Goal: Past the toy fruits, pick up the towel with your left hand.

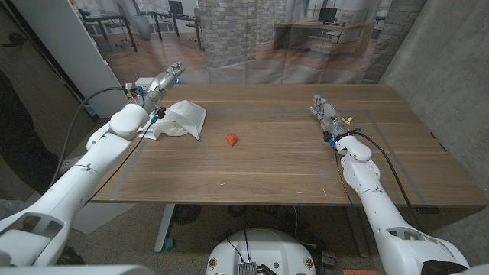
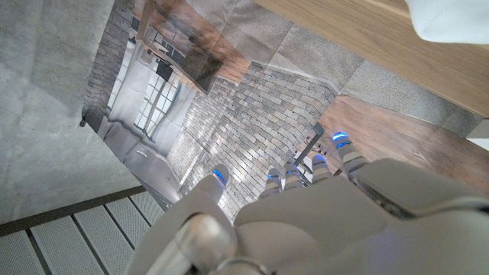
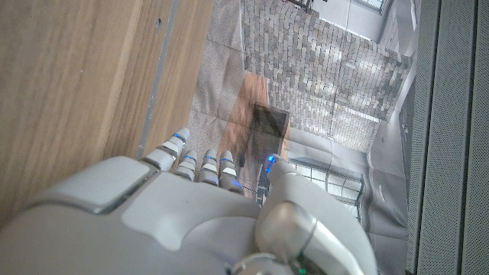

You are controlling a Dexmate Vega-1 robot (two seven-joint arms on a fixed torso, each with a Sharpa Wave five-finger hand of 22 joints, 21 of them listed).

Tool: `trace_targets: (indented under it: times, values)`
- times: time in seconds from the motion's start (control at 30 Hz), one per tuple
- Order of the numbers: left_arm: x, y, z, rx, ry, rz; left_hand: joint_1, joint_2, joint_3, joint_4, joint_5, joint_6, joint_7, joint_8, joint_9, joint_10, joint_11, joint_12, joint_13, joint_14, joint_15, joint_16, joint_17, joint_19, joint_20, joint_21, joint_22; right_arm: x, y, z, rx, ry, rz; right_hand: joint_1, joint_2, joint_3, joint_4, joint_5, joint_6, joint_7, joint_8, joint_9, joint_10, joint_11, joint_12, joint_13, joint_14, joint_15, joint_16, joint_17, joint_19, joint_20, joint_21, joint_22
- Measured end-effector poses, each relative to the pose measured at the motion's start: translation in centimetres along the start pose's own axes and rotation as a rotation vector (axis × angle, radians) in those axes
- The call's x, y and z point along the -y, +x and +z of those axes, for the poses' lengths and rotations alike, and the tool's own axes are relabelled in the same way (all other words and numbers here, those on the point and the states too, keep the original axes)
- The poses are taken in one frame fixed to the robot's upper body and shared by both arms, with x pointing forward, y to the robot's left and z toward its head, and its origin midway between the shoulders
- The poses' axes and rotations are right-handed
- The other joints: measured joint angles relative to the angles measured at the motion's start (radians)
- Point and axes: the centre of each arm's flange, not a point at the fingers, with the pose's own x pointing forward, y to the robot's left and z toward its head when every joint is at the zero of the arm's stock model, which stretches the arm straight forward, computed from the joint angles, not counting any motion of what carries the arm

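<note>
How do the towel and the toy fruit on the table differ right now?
The towel is white, crumpled and far larger; the toy fruit is red-orange, small and compact. The towel lies at the table's far left beside the left hand; the toy fruit sits alone near the middle. Both rest on the wooden table, and neither is held.
</note>
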Motion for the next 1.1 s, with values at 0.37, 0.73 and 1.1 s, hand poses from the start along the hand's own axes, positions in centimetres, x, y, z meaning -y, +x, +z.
trace_targets:
  times: [0.37,0.73,1.1]
  values:
    - [-1.5,-0.3,0.5,-0.01,0.087,-0.019,0.008,0.0,0.002,-0.007,0.0,0.0,0.0,0.0,0.0,0.0,0.0,-0.004,0.0,0.0,0.0,0.0,0.0,0.0,0.0,0.0,0.0,-0.2,-0.3,0.0,0.003,0.0,0.001,0.0,0.0,0.0,0.0,0.0,0.0,0.0,0.0,0.0,0.0,0.0,0.0,0.0,0.0,0.0,0.0,0.0,0.007,0.007,0.0,0.0]
    - [-3.1,-0.1,1.4,-0.025,0.187,-0.062,0.02,0.004,0.005,-0.018,-0.011,0.0,0.0,0.0,0.0,0.0,0.0,-0.004,0.0,0.0,0.0,0.0,0.0,-0.004,-0.004,-0.007,0.0,-0.4,-0.5,-0.2,0.0,0.003,-0.001,0.0,0.0,0.0,0.0,0.0,0.0,0.0,0.0,0.0,0.0,0.0,0.0,0.0,0.0,0.0,0.0,0.0,0.007,0.007,0.0,0.0]
    - [-4.4,0.3,2.3,-0.044,0.258,-0.105,0.035,0.01,0.009,-0.038,-0.012,0.003,-0.003,0.0,0.0,-0.002,-0.002,-0.004,0.0,0.0,0.0,0.0,0.0,-0.005,-0.006,-0.011,0.0,-0.3,-0.6,-0.3,-0.002,0.005,-0.004,0.0,0.0,0.0,0.0,0.0,0.005,0.005,0.0,0.0,0.0,0.0,0.0,0.0,0.004,0.004,0.0,0.0,0.007,0.007,0.0,0.0]
